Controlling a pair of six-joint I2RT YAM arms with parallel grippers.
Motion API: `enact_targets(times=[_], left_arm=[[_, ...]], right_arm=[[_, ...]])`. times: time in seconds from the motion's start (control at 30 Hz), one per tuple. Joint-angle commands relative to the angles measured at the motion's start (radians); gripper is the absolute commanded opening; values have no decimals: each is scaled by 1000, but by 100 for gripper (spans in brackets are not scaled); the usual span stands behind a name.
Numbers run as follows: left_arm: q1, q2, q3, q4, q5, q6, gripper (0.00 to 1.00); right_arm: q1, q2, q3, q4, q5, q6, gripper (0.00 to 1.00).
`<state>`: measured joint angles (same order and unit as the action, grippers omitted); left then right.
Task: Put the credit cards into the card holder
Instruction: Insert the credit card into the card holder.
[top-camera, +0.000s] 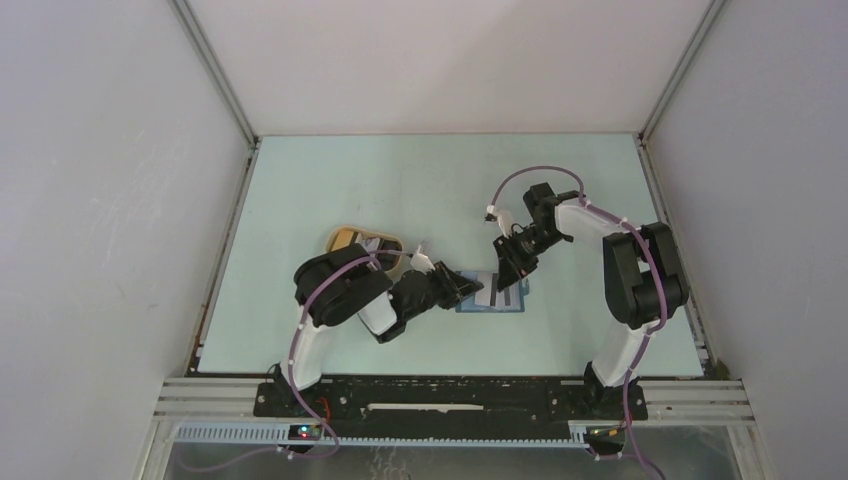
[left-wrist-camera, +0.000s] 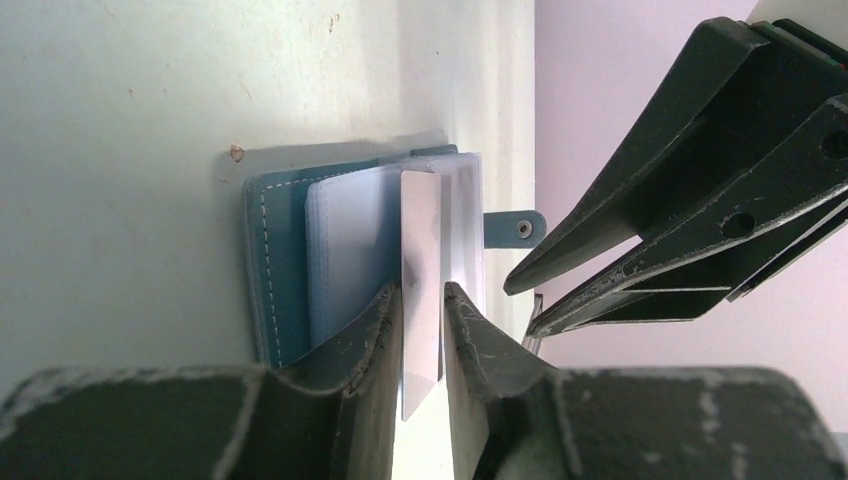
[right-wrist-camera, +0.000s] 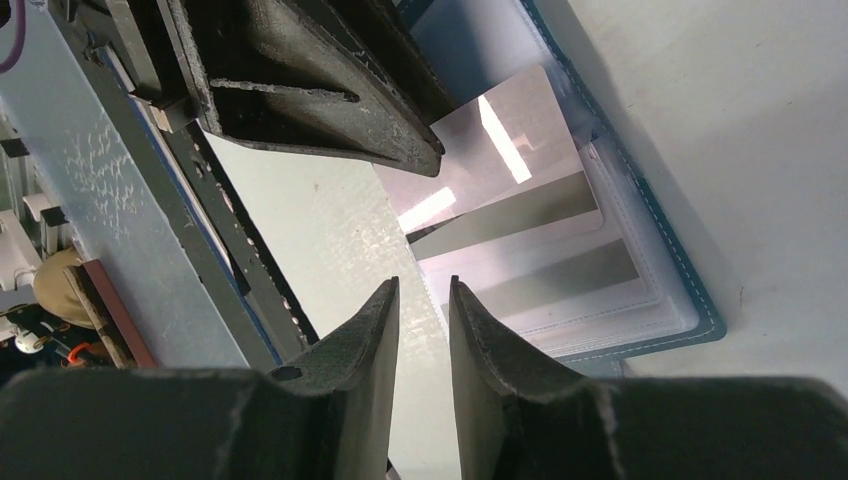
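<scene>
The card holder (top-camera: 497, 297) lies open on the table, teal cover (left-wrist-camera: 275, 260) underneath and clear sleeves on top, its snap tab (left-wrist-camera: 518, 227) pointing right. A silvery credit card (left-wrist-camera: 420, 250) stands edge-on with its far end in a sleeve; it also shows as a shiny plate (right-wrist-camera: 490, 160). My left gripper (left-wrist-camera: 422, 292) straddles the card's near end, jaws slightly apart, a gap at one finger. My right gripper (right-wrist-camera: 424, 285) hovers just beside the holder's edge, open and empty, its fingertips (left-wrist-camera: 515, 285) close to the left one. Striped cards (right-wrist-camera: 560, 275) sit in other sleeves.
A tan oval tray (top-camera: 365, 243) with small items stands behind the left arm's elbow. Grey enclosure walls (top-camera: 120, 200) close in both sides and the back. A metal rail (top-camera: 450, 405) runs along the near edge.
</scene>
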<state>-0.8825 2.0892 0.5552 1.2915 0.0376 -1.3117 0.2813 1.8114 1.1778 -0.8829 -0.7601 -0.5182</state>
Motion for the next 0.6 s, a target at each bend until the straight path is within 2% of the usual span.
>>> enact_targets(times=[0.0,0.57], left_arm=[[-7,-6,-12,10,4,34,27],[-8,-5,-8,8,14,45,32]], right_arm=[[-5,-35,33,-16,-28,-23,33],[-5,-30,33,-17,-27,-27,34]])
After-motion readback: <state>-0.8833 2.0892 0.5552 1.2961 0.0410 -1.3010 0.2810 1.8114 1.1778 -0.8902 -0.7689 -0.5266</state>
